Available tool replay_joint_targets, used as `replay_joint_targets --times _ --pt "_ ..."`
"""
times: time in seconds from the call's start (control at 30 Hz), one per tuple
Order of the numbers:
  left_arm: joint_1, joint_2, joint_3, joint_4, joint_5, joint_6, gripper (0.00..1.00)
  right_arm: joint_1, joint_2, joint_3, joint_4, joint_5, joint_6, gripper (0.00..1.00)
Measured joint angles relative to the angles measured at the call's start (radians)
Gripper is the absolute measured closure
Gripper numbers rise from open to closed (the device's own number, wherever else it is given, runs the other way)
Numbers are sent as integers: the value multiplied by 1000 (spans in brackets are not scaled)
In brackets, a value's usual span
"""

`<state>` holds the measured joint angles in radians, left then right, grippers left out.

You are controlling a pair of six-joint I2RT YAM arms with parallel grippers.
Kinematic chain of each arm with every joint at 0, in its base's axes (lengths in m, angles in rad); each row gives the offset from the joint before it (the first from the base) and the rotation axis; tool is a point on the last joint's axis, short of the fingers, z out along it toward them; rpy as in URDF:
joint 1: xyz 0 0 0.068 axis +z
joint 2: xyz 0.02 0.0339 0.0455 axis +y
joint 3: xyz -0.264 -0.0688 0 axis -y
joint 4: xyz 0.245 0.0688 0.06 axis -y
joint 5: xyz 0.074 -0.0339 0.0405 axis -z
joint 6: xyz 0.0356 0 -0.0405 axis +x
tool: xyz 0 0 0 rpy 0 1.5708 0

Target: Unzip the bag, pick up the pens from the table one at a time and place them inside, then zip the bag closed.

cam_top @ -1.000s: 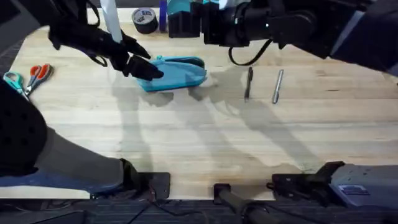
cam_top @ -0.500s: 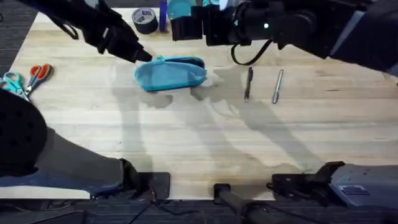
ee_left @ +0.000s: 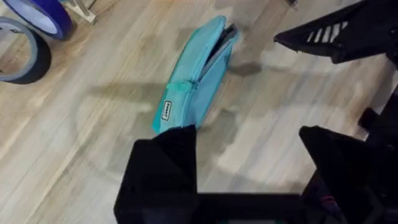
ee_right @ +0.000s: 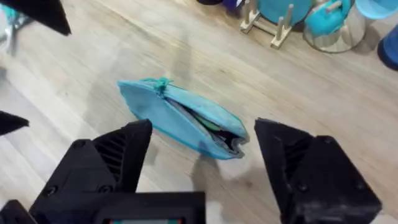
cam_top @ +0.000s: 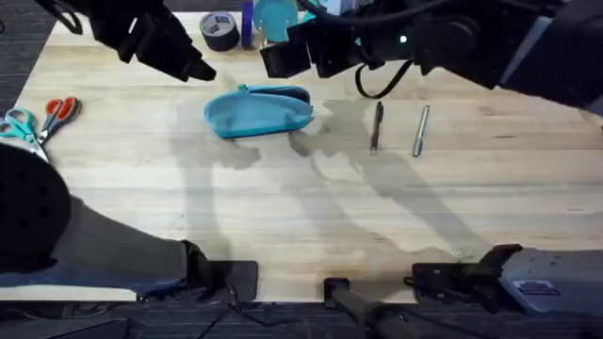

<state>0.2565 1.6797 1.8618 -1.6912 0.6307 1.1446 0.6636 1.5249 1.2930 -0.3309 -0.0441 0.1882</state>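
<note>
Both claws, left (cam_top: 203,71) and right (ee_right: 199,155), gape empty (fingers apart) above the bag (cam_top: 257,111), touching nothing.

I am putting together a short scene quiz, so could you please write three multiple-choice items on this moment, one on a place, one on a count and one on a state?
1. Where do the pens lie?
A. Inside the bag
B. On the table, apart from the bag, on the right arm's side
C. Beside the scissors

2. How many pens are on the table?
A. One
B. Two
C. Four

3. How is the bag now?
A. Partly unzipped and free of both grippers
B. Clamped by the left gripper
C. Lifted off the table

Answers:
1 B, both pens lie on bare wood away from the bag.
2 B, one black, one silver.
3 A, the wrist views show its zipper gaping at one end, and the left gripper and right gripper are open above it.
</note>
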Motion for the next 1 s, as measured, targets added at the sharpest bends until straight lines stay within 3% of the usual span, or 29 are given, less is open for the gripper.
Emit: replay_joint_targets --times 0.33,0.7,0.93,1.0 --pt "0 -134 0 1 -47 -16 6 0 0 0 0 -56 -109 5" --pt "0 -192 0 1 -118 -196 6 0 0 0 -18 -76 -151 5" --pt "0 -245 0 1 -146 -238 6 0 0 39 -118 -76 -218 5" --pt "0 -252 0 1 -150 -241 6 0 0 68 -146 -76 -248 85"
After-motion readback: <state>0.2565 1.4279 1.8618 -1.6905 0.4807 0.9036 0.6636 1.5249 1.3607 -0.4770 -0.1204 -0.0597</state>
